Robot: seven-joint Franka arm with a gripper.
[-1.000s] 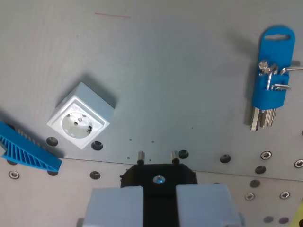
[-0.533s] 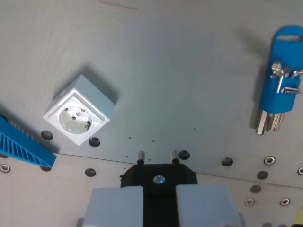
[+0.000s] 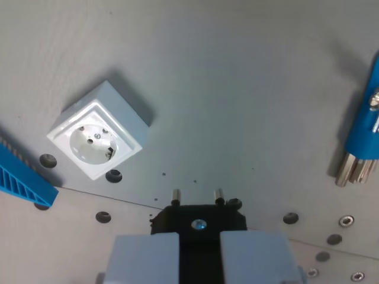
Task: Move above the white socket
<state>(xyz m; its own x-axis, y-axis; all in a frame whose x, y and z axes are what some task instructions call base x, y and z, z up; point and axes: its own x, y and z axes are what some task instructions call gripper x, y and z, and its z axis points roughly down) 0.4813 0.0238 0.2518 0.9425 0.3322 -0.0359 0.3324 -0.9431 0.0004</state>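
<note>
On the grey bench, towards the wrist view's left, we see the white socket resting flat, face up; our claw grips a black plug, prongs pointing away. The socket lies well apart from the plug.

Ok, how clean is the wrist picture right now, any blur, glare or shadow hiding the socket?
Wrist view: the white socket is fairly sharp, its face evenly lit with no glare; a soft shadow falls off its upper-right side onto the grey table. The blue hex key holder at the wrist view's right edge looks softer and is cut off. The black plug held by the gripper shows clearly.
</note>
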